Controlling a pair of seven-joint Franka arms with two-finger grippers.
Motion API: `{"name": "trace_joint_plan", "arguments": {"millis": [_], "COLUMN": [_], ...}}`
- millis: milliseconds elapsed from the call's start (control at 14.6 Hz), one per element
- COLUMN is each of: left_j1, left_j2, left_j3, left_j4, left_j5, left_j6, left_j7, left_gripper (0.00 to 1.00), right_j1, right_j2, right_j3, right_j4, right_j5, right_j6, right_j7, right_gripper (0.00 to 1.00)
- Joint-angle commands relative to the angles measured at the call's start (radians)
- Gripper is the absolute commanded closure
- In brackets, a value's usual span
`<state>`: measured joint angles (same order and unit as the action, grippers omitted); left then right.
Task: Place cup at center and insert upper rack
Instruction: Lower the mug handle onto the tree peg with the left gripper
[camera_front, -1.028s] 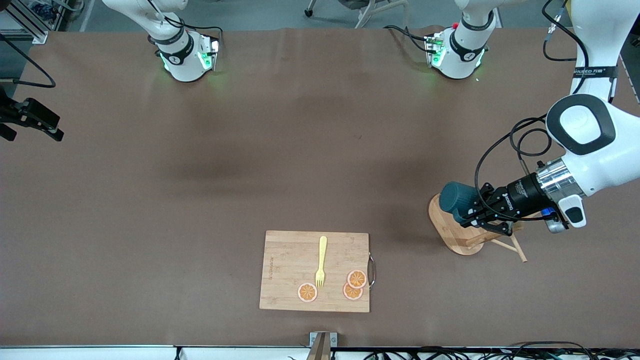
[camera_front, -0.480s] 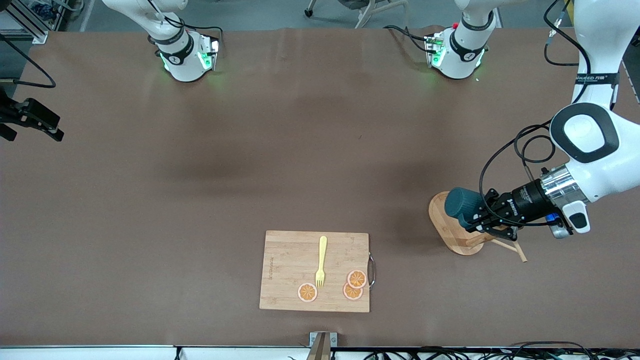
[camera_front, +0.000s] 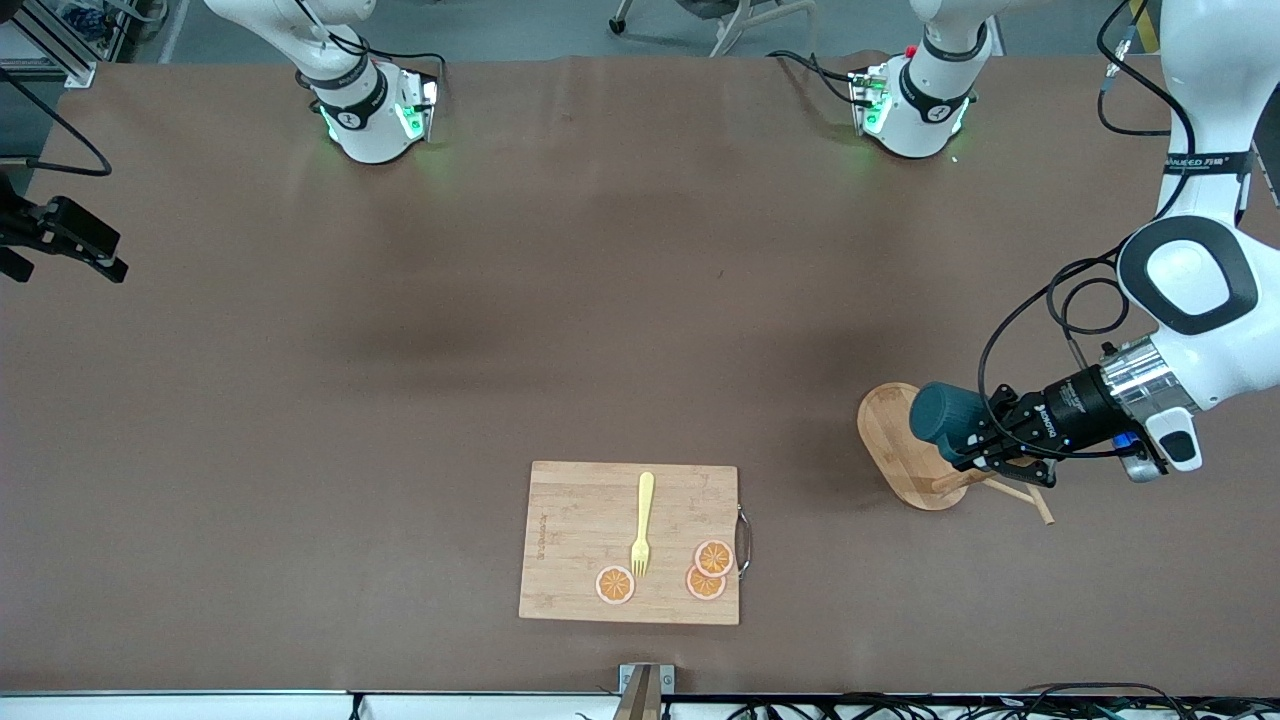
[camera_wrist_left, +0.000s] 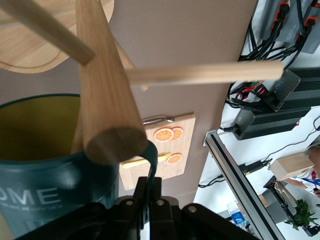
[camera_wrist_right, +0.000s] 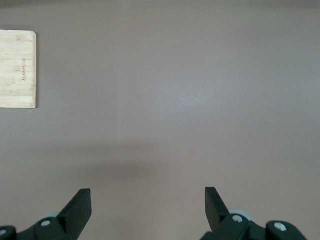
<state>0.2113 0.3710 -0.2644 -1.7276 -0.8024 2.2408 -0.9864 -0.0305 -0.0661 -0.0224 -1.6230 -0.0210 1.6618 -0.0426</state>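
My left gripper (camera_front: 985, 440) is shut on the handle of the dark teal cup (camera_front: 942, 414) and holds it sideways over the wooden mug tree. The tree's oval base (camera_front: 890, 450) is toward the left arm's end of the table, and its pegs (camera_front: 1022, 492) stick out under the gripper. In the left wrist view the cup (camera_wrist_left: 45, 195) shows its yellow inside and white lettering. The thick post (camera_wrist_left: 102, 100) crosses in front of its mouth, with a peg (camera_wrist_left: 200, 74) beside it. My right gripper (camera_wrist_right: 147, 202) is open and empty over bare table.
A bamboo cutting board (camera_front: 630, 542) lies near the table's front edge, with a yellow fork (camera_front: 642, 523) and three orange slices (camera_front: 706, 570) on it. The board also shows in the left wrist view (camera_wrist_left: 160, 150) and the right wrist view (camera_wrist_right: 17, 69).
My left gripper has carried the cup slightly down and toward the left arm's end of the table. The tree and the right gripper have not moved.
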Motion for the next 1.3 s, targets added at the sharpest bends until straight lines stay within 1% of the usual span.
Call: {"name": "trace_joint_plan", "arguments": {"millis": [0,206,274,343,411,480,617,685,822,1096,1233], "left_j1": [0.003,0.005,0.005,0.007,0.008,0.019,0.025,0.023,0.026,0.016,0.013], "left_j2": [0.019,0.020,0.023,0.026,0.028,0.029,0.029,0.026,0.023,0.019,0.013], "left_j3": [-0.004,-0.001,-0.001,-0.001,-0.001,-0.001,0.001,0.001,0.002,0.001,-0.002], "left_j4": [0.023,0.023,0.023,0.025,0.031,0.036,0.051,0.055,0.059,0.098,0.103], "left_j5": [0.014,0.014,0.014,0.014,0.014,0.012,0.014,0.015,0.031,0.204,0.290], "left_j6": [0.002,0.002,0.002,0.002,0.002,0.002,0.002,0.000,0.000,0.000,0.000], "left_j7": [0.009,0.011,0.011,0.011,0.011,0.008,-0.001,-0.009,-0.009,-0.009,-0.011], "left_gripper": [0.97,0.96,0.93,0.88,0.77,0.61,0.11,0.00,0.00,0.00,0.00], "right_j1": [0.004,0.003,0.004,0.003,0.003,0.003,0.003,0.003,0.006,0.004,0.014], "right_j2": [-0.008,-0.008,-0.008,-0.008,-0.006,-0.006,-0.006,-0.006,-0.007,-0.009,-0.009], "right_j3": [-0.001,-0.001,-0.001,-0.001,-0.001,-0.001,-0.001,-0.001,-0.001,-0.001,0.001], "right_j4": [-0.011,-0.011,-0.011,-0.011,-0.011,-0.011,-0.011,-0.011,-0.009,-0.008,-0.006], "right_j5": [-0.013,-0.013,-0.013,-0.013,-0.013,-0.013,-0.013,-0.013,-0.013,-0.013,-0.013], "right_j6": [-0.001,-0.001,-0.001,0.001,-0.001,0.001,-0.001,0.003,-0.001,-0.005,-0.007], "right_j7": [-0.002,-0.002,-0.002,-0.002,-0.002,-0.003,-0.002,-0.003,-0.003,-0.003,-0.005], "right_gripper": [0.00,0.00,0.00,0.00,0.00,0.00,0.00,0.00,0.00,0.00,0.00]}}
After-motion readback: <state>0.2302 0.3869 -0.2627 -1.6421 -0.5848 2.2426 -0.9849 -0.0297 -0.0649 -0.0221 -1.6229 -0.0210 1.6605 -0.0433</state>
